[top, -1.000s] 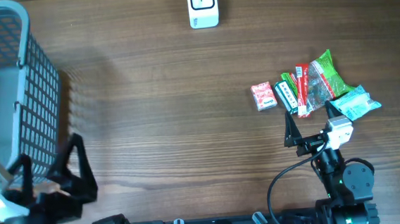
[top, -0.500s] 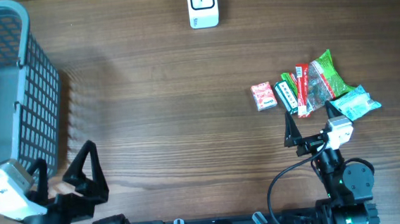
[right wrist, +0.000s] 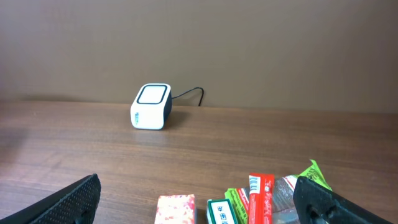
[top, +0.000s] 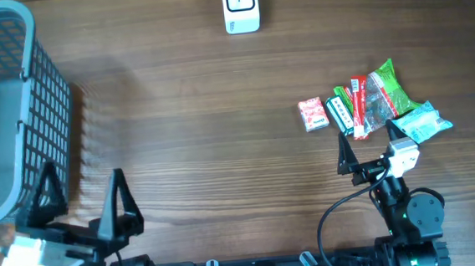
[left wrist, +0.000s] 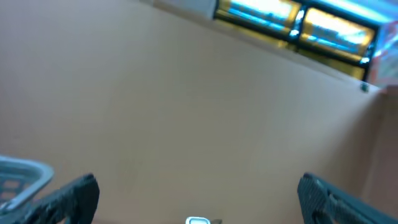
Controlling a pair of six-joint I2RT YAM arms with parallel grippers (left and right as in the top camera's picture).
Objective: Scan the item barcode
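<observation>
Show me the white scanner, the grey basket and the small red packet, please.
white scanner (top: pixel 241 5), overhead view, middle of its top
grey basket (top: pixel 50 121), overhead view, its mesh side wall
small red packet (top: pixel 312 114), overhead view, centre of wrapper

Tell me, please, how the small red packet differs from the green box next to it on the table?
The red packet is pinkish red and nearly square; the green box is green and white, narrower and longer. The red packet lies apart at the left end of the row, while the green box lies against the snack pile. Both are small and lie flat on the table.
</observation>
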